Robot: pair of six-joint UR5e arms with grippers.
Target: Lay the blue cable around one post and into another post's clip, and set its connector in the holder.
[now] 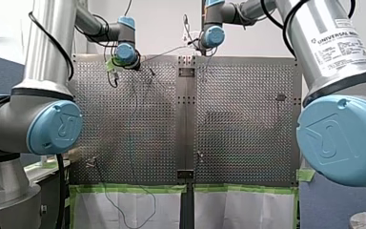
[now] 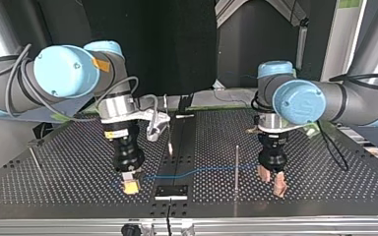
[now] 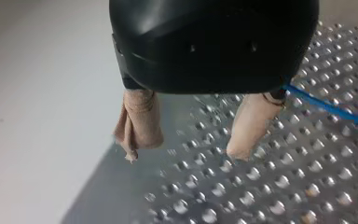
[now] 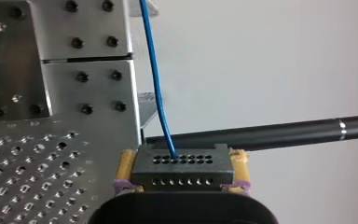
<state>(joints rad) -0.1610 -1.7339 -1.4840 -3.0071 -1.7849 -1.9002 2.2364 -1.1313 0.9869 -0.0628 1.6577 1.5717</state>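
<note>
In the top view my right gripper (image 2: 130, 185), at the left, is shut on the dark connector (image 2: 131, 185) just above the perforated table. The blue cable (image 2: 202, 170) runs from it across the middle strip, past a thin upright post (image 2: 236, 169), towards my left gripper (image 2: 271, 181). That gripper hangs open with beige pads, nothing between them. The right wrist view shows the black multi-hole connector (image 4: 182, 169) between yellow pads (image 4: 125, 169), with the cable (image 4: 156, 79) leading ahead. In the left wrist view the cable (image 3: 326, 106) passes beside one beige finger (image 3: 249, 128).
A black plate (image 2: 172, 191) lies on the middle strip near the table's edge in the top view. Another slim post with an orange tip (image 2: 170, 145) stands behind it, and a further post (image 2: 35, 157) far left. A black rod (image 4: 270, 133) crosses ahead of the connector.
</note>
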